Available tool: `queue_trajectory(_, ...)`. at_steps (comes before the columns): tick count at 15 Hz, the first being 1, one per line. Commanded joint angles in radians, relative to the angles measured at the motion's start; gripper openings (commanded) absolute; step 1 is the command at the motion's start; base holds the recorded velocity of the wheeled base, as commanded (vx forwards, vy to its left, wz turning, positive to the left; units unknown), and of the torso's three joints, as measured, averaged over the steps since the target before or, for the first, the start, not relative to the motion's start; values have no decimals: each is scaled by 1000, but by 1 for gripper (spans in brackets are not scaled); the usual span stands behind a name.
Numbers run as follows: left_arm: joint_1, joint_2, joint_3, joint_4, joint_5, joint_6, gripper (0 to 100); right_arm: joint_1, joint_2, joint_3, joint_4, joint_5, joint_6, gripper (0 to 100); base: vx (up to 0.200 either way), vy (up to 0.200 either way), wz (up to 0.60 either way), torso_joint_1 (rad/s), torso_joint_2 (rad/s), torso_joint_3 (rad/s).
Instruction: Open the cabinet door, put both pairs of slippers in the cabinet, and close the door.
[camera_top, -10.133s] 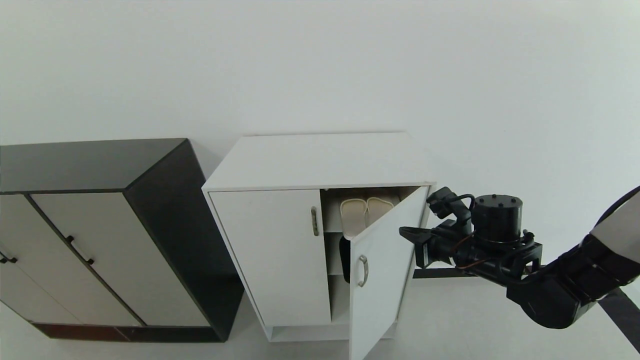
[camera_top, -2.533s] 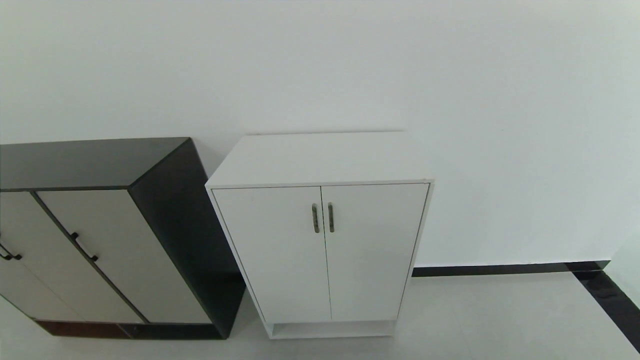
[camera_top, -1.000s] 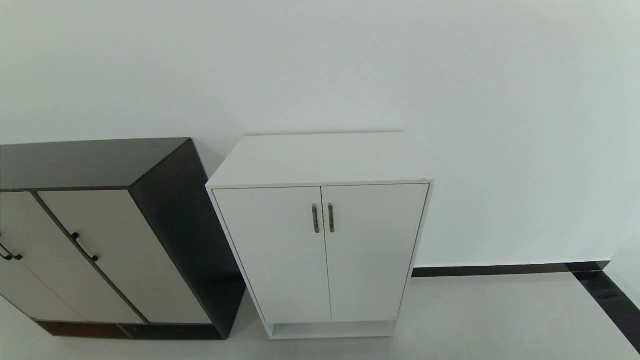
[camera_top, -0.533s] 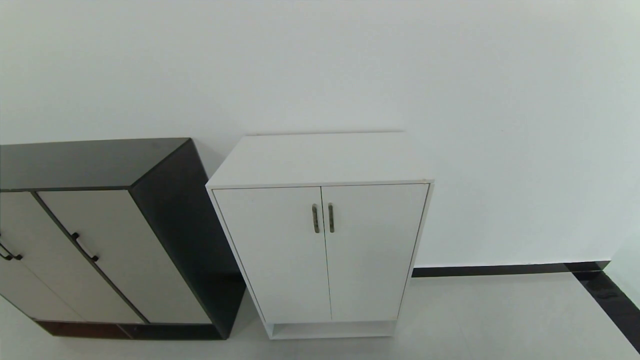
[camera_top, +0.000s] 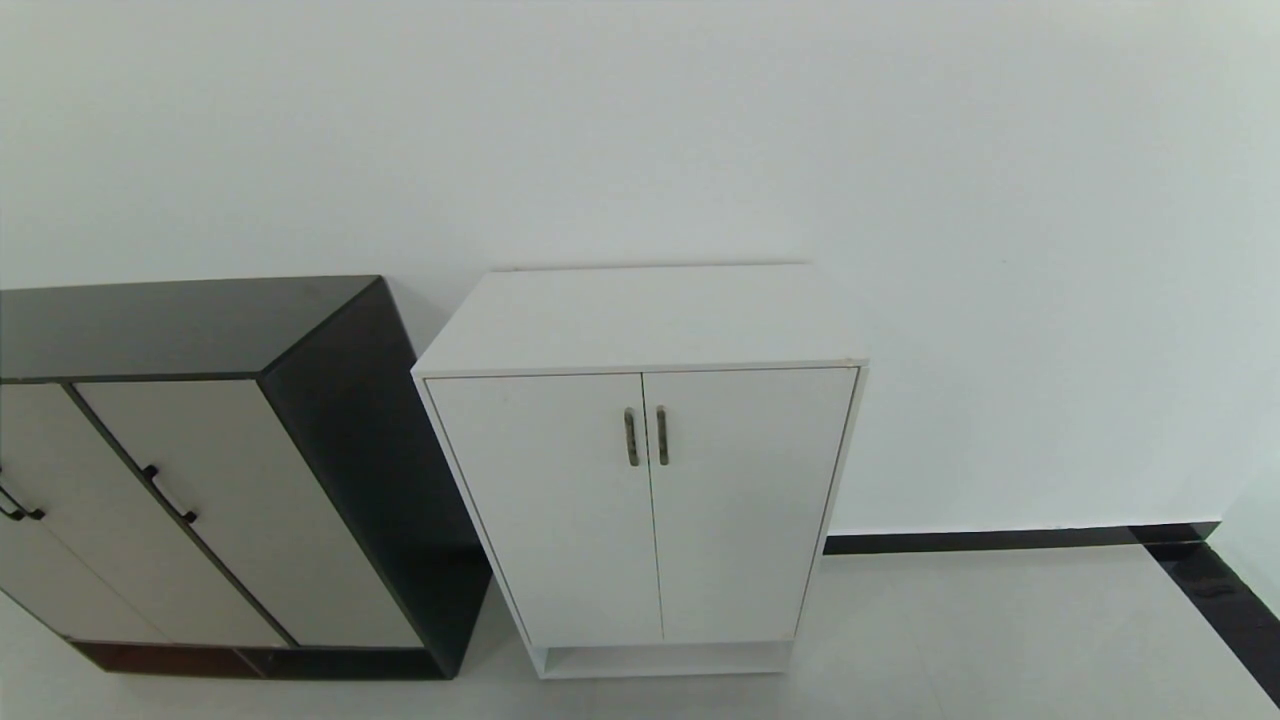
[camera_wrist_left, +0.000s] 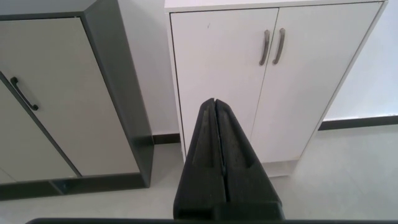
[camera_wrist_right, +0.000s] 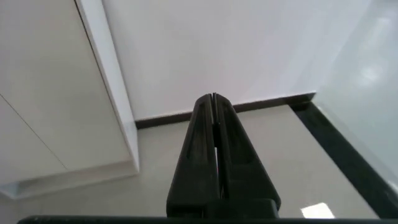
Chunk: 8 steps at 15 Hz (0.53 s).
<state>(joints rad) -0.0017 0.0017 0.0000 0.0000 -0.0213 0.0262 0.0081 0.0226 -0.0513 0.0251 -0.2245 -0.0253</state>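
The white cabinet (camera_top: 640, 320) stands against the wall with both doors shut; its two metal handles (camera_top: 646, 436) meet at the centre seam. The slippers are hidden behind the doors. In the left wrist view my left gripper (camera_wrist_left: 215, 102) is shut with nothing in it, held back from the cabinet front (camera_wrist_left: 217, 68) and level with the left door. My right gripper (camera_wrist_right: 213, 98) is shut and empty too, off the cabinet's right side panel (camera_wrist_right: 109, 81), above the floor near the wall.
A black cabinet (camera_top: 180, 330) with pale doors and black handles stands close on the left. A dark skirting strip (camera_top: 1010, 540) runs along the wall's foot and turns along the floor at the right. Open floor (camera_top: 1000, 640) lies right of the white cabinet.
Ten seconds ago the right door stood open with slippers showing on the shelves and my right arm beside it. That door is now shut and the arm has left the head view; my right gripper is still moving.
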Motion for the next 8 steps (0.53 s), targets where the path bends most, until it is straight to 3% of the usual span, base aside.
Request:
queue_trajectory(1,0,1,0,0,0,0,0,-7,-23,31,-31,62,21,0,0,0,0,0,0,0)
queue_trajectory(2,0,1,0,0,0,0,0,-7,-23,48,-65,142,39,0,0,0,0,0,0,0)
queue_trajectory(3,0,1,0,0,-2,0,0,-7,-23,45,-1,171,22,0,0,0,0,0,0,0)
queue_trajectory(8,0,1,0,0,-2,0,0,-7,-23,50,-22,209,-4,0,0,0,0,0,0,0)
